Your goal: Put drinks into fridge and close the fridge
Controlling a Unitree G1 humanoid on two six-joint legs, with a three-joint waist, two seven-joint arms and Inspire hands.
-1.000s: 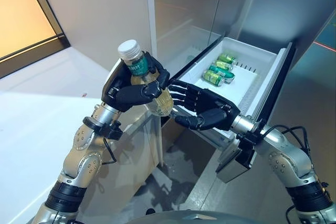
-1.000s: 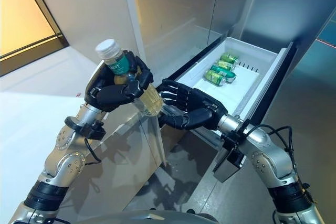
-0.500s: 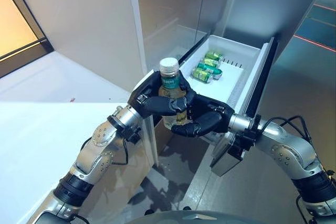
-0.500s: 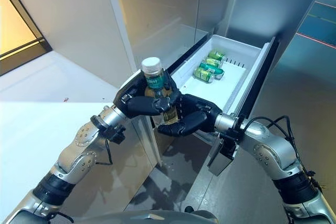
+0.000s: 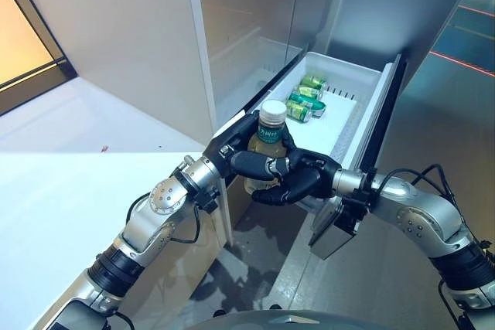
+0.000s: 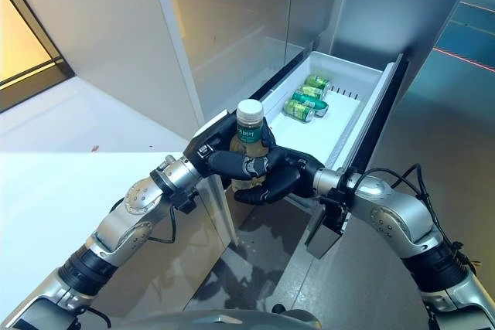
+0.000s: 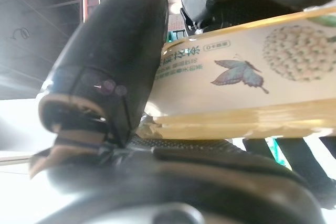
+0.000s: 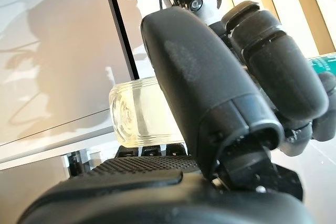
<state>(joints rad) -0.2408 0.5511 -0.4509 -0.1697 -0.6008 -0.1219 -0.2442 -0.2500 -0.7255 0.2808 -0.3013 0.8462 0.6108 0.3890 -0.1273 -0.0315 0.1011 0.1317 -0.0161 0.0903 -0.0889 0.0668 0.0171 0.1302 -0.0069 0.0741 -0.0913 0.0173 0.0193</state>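
Note:
A clear bottle [image 5: 268,143] of pale yellow drink with a white cap and a green label is held upright just before the near left corner of the open white fridge drawer [image 5: 346,86]. My left hand [image 5: 246,161] is shut round its middle. My right hand [image 5: 300,183] is open round its lower part from the other side. The left wrist view shows the label [image 7: 236,77] past my thumb [image 7: 105,77]. The right wrist view shows the bottle's base [image 8: 139,116] behind my thumb [image 8: 210,87]. Green cans [image 5: 304,101] lie at the drawer's far end.
The drawer's dark front panel [image 5: 380,123] stands out to the right. The tall grey fridge body [image 5: 247,21] rises behind the drawer. A white counter [image 5: 62,191] lies to the left, with its edge beside the drawer. Grey floor [image 5: 433,113] lies to the right.
The bottle has come down and to the right, toward the drawer's near corner. My right hand has come round its lower part. The camera shifted early on.

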